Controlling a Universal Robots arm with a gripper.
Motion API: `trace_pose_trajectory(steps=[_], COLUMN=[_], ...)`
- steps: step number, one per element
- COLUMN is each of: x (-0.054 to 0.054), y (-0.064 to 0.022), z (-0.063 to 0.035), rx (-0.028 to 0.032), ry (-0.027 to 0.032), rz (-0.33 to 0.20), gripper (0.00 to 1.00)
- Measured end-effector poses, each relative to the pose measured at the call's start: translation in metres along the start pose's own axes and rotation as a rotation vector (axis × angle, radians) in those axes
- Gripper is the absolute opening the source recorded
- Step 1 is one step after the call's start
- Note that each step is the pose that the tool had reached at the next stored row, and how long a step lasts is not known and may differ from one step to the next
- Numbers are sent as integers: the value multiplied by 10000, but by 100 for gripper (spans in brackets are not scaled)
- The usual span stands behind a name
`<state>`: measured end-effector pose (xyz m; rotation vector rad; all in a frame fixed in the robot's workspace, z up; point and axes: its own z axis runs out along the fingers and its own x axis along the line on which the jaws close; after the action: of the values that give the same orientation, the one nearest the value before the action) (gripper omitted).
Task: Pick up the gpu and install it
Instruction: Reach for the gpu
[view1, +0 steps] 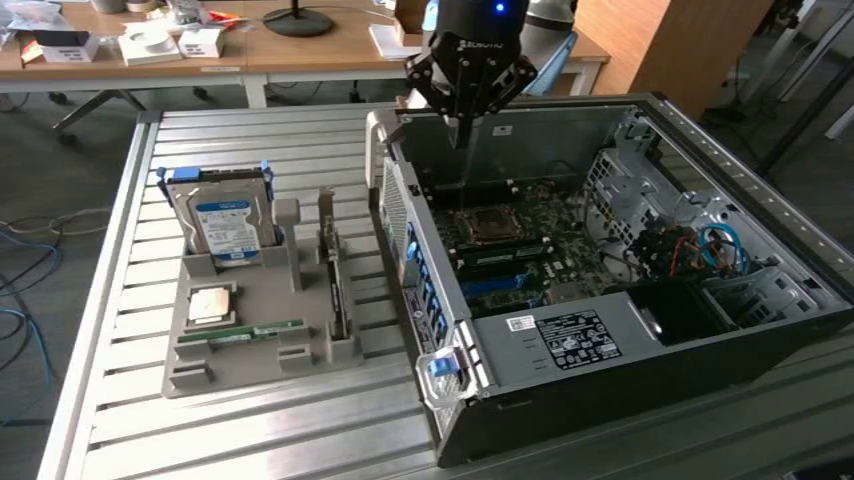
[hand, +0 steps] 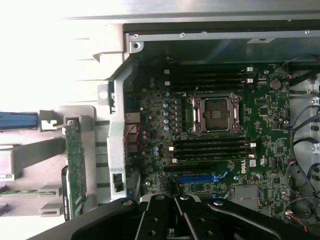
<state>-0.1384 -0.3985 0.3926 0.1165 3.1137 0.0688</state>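
Note:
The gpu (view1: 335, 285) stands on its edge in a slot of the grey holder (view1: 240, 360), on the exterior view's left of the open computer case (view1: 641, 330). In the wrist view the gpu (hand: 75, 167) shows as a thin green-edged card beside the case wall. My gripper (view1: 461, 138) hangs above the far end of the open case, over the motherboard (view1: 514, 235), well apart from the gpu. Its fingers (hand: 186, 212) are shut with nothing between them. A blue expansion slot (hand: 200, 177) lies on the motherboard just ahead of the fingers.
The holder also carries a silver blue-labelled hard drive (view1: 224, 228), a processor chip (view1: 211, 305) and a green memory stick (view1: 243, 332). The motherboard has an open processor socket (hand: 215, 114) and cables (view1: 707, 250) at the case's right. Desks with boxes stand behind.

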Motion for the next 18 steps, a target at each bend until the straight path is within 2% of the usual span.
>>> trace_pose_trajectory(steps=[18], x=[400], y=[-18], z=[4], rx=[0], ry=[0], rz=[1], gripper=[11])
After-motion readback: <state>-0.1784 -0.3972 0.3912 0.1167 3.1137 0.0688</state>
